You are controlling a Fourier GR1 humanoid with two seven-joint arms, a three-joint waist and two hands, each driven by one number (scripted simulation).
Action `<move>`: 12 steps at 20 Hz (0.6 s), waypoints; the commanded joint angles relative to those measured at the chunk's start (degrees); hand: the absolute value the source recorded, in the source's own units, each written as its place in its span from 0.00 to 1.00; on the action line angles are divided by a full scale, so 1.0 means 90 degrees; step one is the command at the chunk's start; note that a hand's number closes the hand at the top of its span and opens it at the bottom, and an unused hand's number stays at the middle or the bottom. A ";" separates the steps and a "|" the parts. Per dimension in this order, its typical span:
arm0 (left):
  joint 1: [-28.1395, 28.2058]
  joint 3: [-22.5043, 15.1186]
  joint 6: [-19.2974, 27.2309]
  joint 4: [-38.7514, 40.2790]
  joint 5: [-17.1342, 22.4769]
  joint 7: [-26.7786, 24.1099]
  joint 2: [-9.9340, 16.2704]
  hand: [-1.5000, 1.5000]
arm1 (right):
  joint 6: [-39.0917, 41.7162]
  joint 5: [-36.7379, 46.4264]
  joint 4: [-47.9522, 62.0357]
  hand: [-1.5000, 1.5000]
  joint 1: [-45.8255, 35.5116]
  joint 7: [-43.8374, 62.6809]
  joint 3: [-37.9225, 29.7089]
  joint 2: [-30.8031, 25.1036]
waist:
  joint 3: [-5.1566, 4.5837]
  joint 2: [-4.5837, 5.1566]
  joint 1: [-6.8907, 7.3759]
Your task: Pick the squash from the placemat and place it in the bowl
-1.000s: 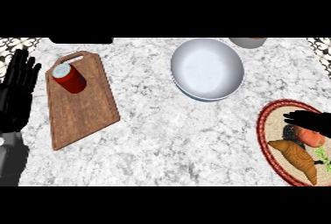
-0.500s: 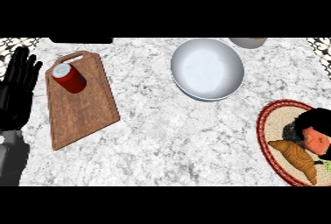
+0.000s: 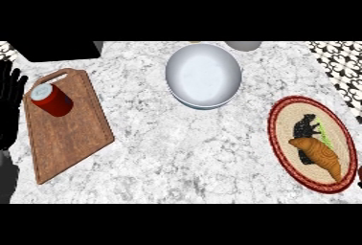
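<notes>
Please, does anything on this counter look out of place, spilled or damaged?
Nothing looks spilled or broken. The red can stands upright on the cutting board, and the bowl sits level. Only a black patch on the placemat, beside the brown food, is unclear to me.

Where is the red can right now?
In the head view, the red can stands at the left side of the counter, on the top end of the wooden cutting board, just right of the robot's resting left hand.
</notes>
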 commanded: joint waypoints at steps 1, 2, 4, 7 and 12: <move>0.0181 0.0129 0.0114 0.0003 -0.0050 -0.0052 0.0032 0.50 | -0.0458 -0.0604 0.0728 1.00 0.0675 0.1547 -0.0694 -0.0080 | 0.0017 -0.0037 -0.0318; 0.0188 0.0145 0.0020 0.0002 0.0001 0.0005 0.0101 0.50 | -0.0543 -0.0728 0.0757 1.00 0.0652 0.1804 -0.0808 -0.0041 | 0.0007 -0.0038 -0.0222; 0.0281 0.0121 -0.0004 -0.0089 0.0050 -0.0005 0.0028 0.50 | -0.1006 -0.0826 0.0723 1.00 0.0737 0.2124 -0.0904 -0.0075 | -0.0006 -0.0054 -0.0105; 0.0172 0.0103 0.0052 -0.0080 -0.0019 -0.0010 0.0044 0.50 | -0.1615 -0.1003 0.0564 1.00 0.0648 0.2441 -0.1084 -0.0196 | -0.0024 -0.0056 -0.0124; 0.0180 0.0112 0.0016 -0.0079 0.0016 0.0076 0.0070 0.50 | -0.1757 -0.1228 0.0143 1.00 0.0274 0.2380 -0.1271 -0.0192 | -0.0052 -0.0108 -0.0053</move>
